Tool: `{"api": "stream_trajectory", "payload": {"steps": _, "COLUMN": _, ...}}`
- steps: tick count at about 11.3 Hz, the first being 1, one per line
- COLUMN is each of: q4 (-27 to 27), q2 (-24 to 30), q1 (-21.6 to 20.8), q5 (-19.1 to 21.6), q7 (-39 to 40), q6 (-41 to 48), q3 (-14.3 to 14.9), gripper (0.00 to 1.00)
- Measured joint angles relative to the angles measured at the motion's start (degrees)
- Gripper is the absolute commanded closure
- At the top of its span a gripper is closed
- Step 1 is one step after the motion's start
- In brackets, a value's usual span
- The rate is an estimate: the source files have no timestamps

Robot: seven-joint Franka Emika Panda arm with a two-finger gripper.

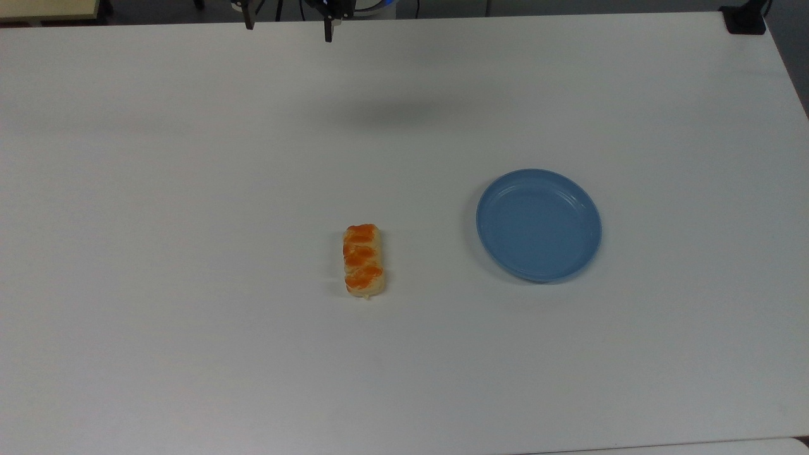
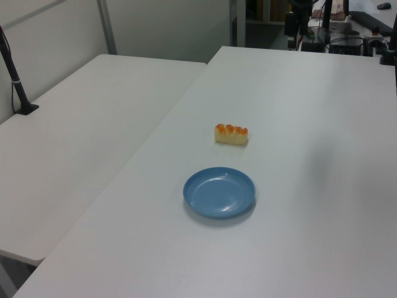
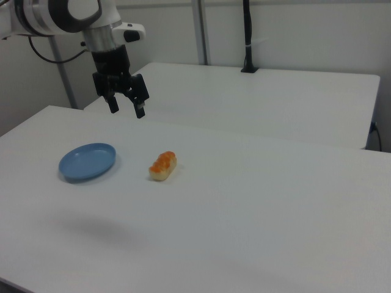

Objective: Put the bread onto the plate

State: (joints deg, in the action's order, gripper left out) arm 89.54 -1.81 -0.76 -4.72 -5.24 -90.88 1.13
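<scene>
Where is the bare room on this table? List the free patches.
Most of the table is bare. Free patches: the gap between the bread and the plate; the wide stretch on the top view's left of the bread; the strip along the top view's bottom edge. Nowhere is crowded; the open pincer hangs above the table.

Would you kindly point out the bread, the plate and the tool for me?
bread [image 1: 363, 259]: top view, on its middle glazed lobe.
plate [image 1: 538, 224]: top view, on the bare blue floor inside its rim.
tool [image 3: 126, 110]: right view, midway between its two open fingertips.
</scene>
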Motion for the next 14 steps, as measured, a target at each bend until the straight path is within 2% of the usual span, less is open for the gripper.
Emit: {"api": "stream_trajectory", "payload": {"steps": 14, "q4": 0.0, "q2": 0.0, "q1": 1.1, "q5": 0.0, "q7": 0.1, "q6": -0.1, "q3": 0.0, "gripper": 0.00}}
